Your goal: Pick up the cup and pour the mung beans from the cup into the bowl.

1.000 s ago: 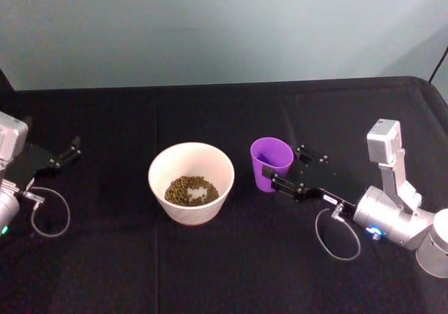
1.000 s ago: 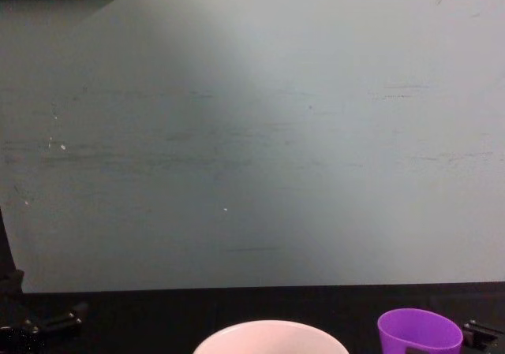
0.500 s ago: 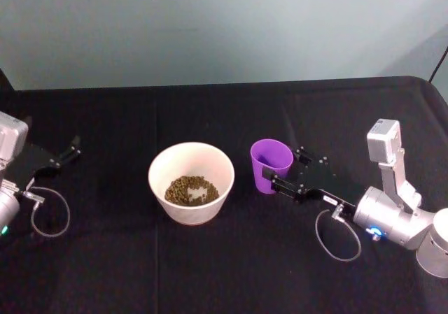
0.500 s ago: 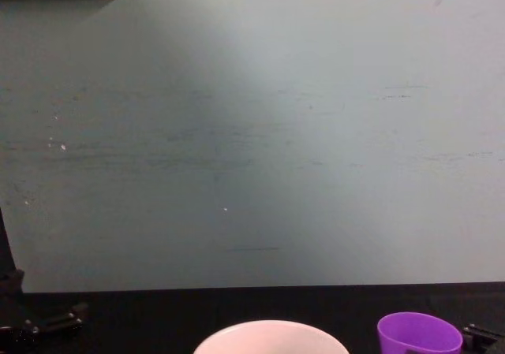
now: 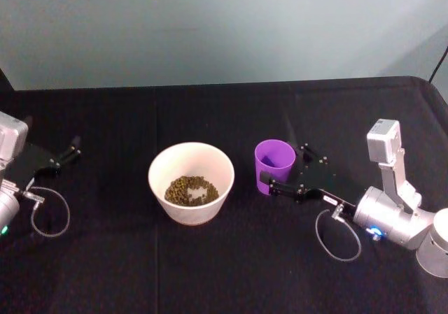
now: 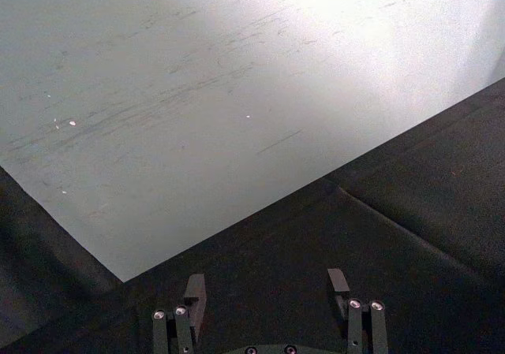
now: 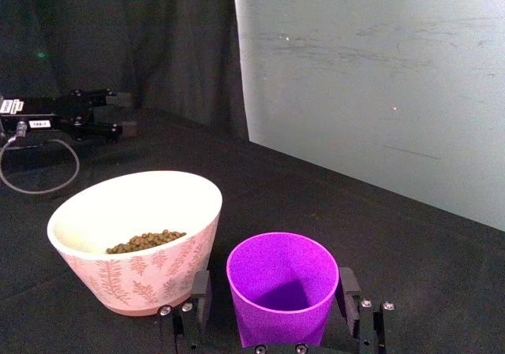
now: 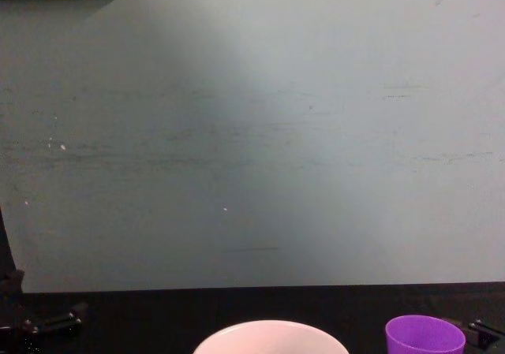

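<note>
Purple cup [image 5: 274,161]: upright on the black table [image 5: 210,272], right of centre, just beside the white bowl [image 5: 190,182]; interior looks empty.
Mung beans [image 5: 190,190]: heaped in the bowl's bottom.
Right gripper [image 5: 285,169]: nearer arm; fingers straddle the cup's base with a slight gap each side, apparently not clamping.
Left gripper [image 5: 66,153]: parked near the table's left edge, fingers spread, holding nothing.

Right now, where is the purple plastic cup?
In the head view, the purple plastic cup stands upright right of the white bowl, between the right pincer's open fingers.
</note>
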### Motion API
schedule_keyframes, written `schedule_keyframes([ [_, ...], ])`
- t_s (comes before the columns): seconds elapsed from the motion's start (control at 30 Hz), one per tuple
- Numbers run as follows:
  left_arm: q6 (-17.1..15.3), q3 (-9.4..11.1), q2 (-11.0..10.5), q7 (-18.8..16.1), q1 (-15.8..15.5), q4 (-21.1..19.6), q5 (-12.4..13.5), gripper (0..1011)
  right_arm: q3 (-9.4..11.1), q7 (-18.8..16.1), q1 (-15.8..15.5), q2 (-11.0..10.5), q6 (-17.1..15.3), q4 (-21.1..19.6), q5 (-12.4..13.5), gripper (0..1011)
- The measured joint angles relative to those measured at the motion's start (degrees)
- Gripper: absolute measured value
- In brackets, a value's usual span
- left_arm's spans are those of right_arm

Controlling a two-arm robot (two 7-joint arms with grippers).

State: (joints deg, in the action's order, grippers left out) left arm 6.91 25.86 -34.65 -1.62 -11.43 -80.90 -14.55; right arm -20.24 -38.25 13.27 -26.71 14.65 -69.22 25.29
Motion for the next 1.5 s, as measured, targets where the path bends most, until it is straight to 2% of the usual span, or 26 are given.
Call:
schedule_keyframes([
  [0.5, 0.0, 0.0, 0.0, 0.0, 0.0, 0.0, 0.0, 1000, 0.1, 1.0, -0.4, -0.1, 0.3, -0.6, -0.8, 1003],
  [0.7, 0.0, 0.0, 0.0, 0.0, 0.0, 0.0, 0.0, 1000, 0.9, 1.6, -1.0, -0.2, 0.4, -1.8, -0.7, 1003],
  [0.87, 0.0, 0.0, 0.0, 0.0, 0.0, 0.0, 0.0, 1000, 1.8, 1.4, -1.7, -0.8, -0.5, -3.7, 0.9, 1003],
  [1.07, 0.0, 0.0, 0.0, 0.0, 0.0, 0.0, 0.0, 1000, 3.5, -0.3, -3.0, -1.8, -2.2, -7.0, 5.1, 1003],
  [1.17, 0.0, 0.0, 0.0, 0.0, 0.0, 0.0, 0.0, 1000, 4.6, 1.2, -4.4, -2.6, -3.6, -9.5, 6.3, 1003],
  [1.3, 0.0, 0.0, 0.0, 0.0, 0.0, 0.0, 0.0, 1000, 6.9, 6.6, -7.1, -3.4, -5.8, -13.5, 6.5, 1003],
  [1.4, 0.0, 0.0, 0.0, 0.0, 0.0, 0.0, 0.0, 1000, 8.2, 9.3, -8.6, -3.6, -6.5, -15.5, 6.2, 1003],
  [1.5, 0.0, 0.0, 0.0, 0.0, 0.0, 0.0, 0.0, 1000, 10.4, 13.9, -11.8, -3.6, -6.9, -18.6, 4.7, 1003],
])
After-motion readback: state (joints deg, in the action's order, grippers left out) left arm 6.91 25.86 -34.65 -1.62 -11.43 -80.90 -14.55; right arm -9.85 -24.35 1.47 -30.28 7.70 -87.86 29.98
